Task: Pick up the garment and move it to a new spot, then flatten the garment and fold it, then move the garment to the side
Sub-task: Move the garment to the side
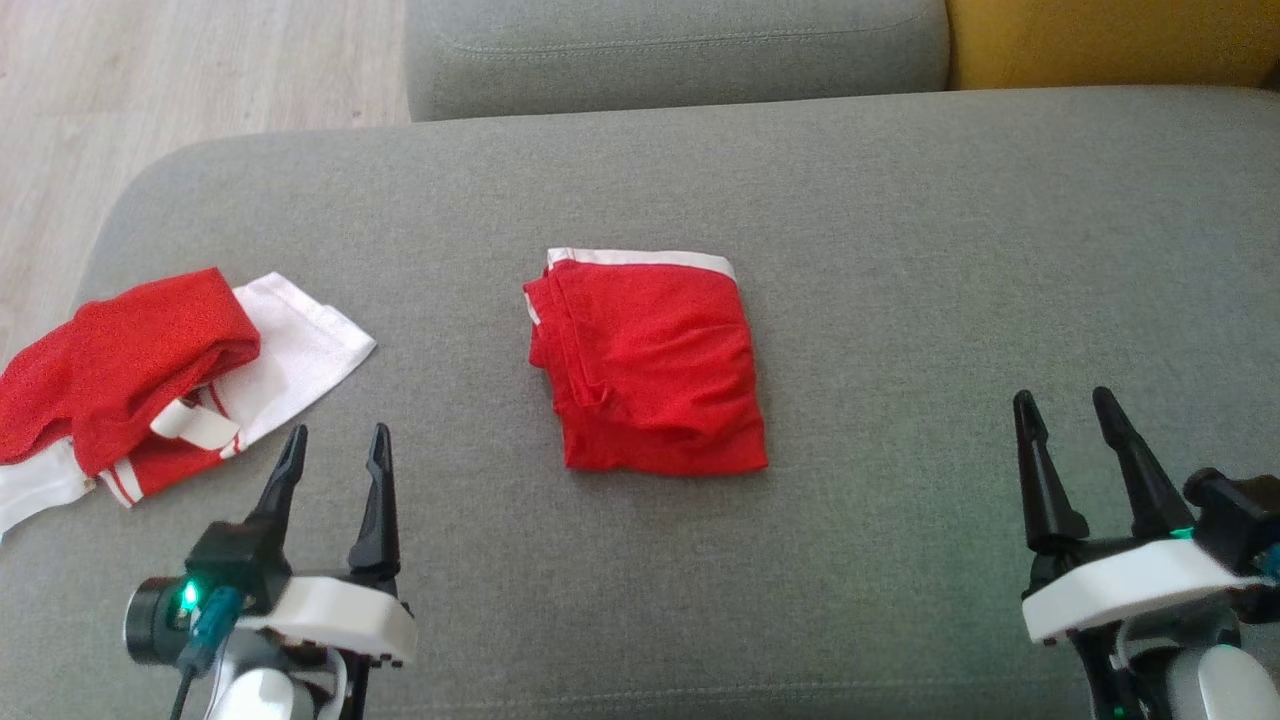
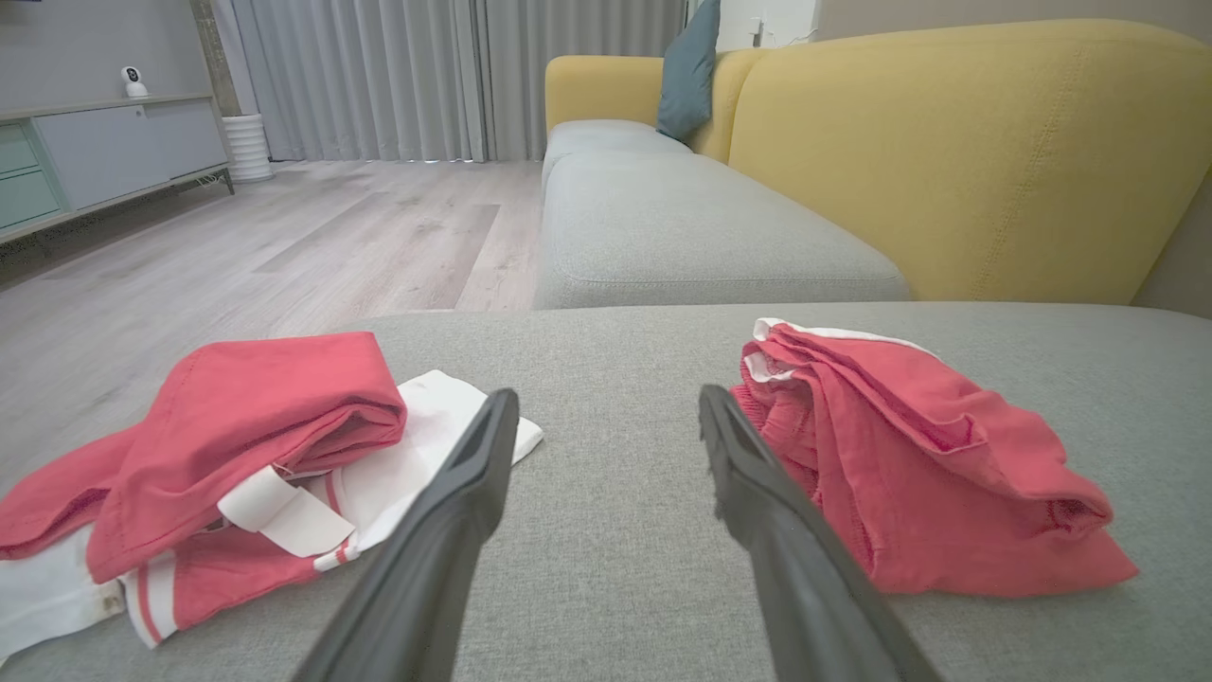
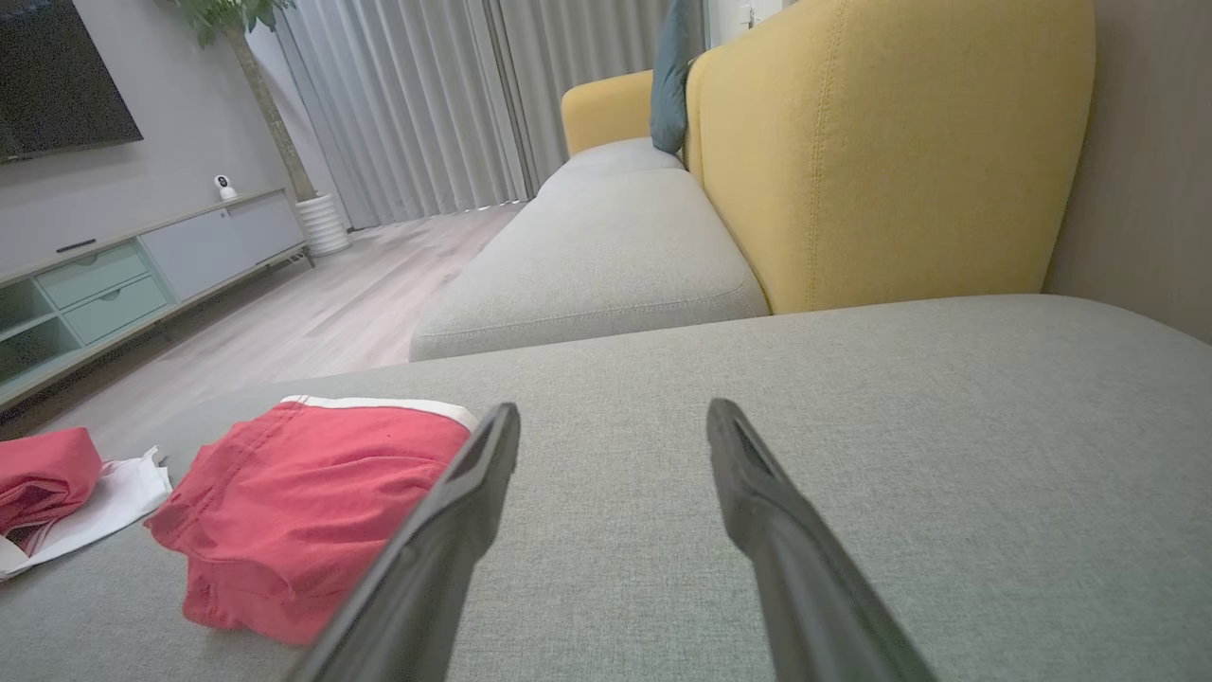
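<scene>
A red garment (image 1: 650, 365) with a white band along its far edge lies folded in a rough square at the middle of the grey sofa cushion (image 1: 900, 260). It also shows in the left wrist view as the garment (image 2: 909, 455) on the right, and in the right wrist view as the garment (image 3: 303, 502) on the left. My left gripper (image 1: 335, 450) stands open near the front left, a little left of the garment, empty. My right gripper (image 1: 1070, 410) stands open at the front right, well clear of the garment, empty.
A second red and white garment (image 1: 150, 380) lies crumpled at the cushion's left end, just beyond my left gripper. Wooden floor (image 1: 150, 70) lies past the left edge. Another grey cushion (image 1: 680, 50) and a yellow backrest (image 1: 1110, 40) stand behind.
</scene>
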You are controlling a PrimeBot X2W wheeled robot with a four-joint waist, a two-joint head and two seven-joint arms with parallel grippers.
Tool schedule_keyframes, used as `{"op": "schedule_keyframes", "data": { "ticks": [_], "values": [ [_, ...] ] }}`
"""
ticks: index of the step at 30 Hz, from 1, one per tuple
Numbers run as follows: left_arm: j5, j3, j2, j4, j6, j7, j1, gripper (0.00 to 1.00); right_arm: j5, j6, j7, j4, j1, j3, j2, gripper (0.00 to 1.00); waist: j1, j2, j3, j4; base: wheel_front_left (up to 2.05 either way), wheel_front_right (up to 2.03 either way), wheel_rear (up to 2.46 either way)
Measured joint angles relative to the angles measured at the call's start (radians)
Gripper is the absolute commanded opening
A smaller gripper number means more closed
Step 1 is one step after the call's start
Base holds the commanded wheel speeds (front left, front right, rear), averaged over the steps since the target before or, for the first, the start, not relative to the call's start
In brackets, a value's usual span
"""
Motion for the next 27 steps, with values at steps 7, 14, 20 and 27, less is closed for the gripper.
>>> {"op": "schedule_keyframes", "data": {
  "ticks": [7, 14, 20, 27],
  "values": [
    [0.000, -0.003, 0.002, 0.000, 0.007, 0.000, -0.001, 1.00, 0.000, 0.000, 0.003, -0.003, 0.000, -0.008, 0.000, 1.00, 0.0000, 0.0000, 0.004, 0.005, 0.00, 0.00, 0.00],
    [0.000, -0.008, 0.003, -0.011, 0.008, 0.000, -0.008, 1.00, 0.000, 0.000, 0.021, 0.011, 0.000, -0.021, -0.002, 1.00, 0.0000, 0.0000, 0.019, 0.029, 0.00, 0.00, 0.00],
    [0.002, -0.027, 0.000, -0.032, 0.007, -0.002, -0.089, 1.00, 0.029, 0.000, 0.037, 0.123, -0.086, 0.001, -0.040, 1.00, 0.0000, 0.0000, 0.073, 0.088, 0.00, 0.00, 0.00],
    [0.003, -0.031, -0.013, -0.060, 0.000, -0.003, -0.149, 1.00, 0.073, 0.000, 0.036, 0.319, -0.265, 0.075, -0.057, 1.00, 0.0001, 0.0000, 0.137, 0.172, 0.00, 0.00, 0.00]
  ]
}}
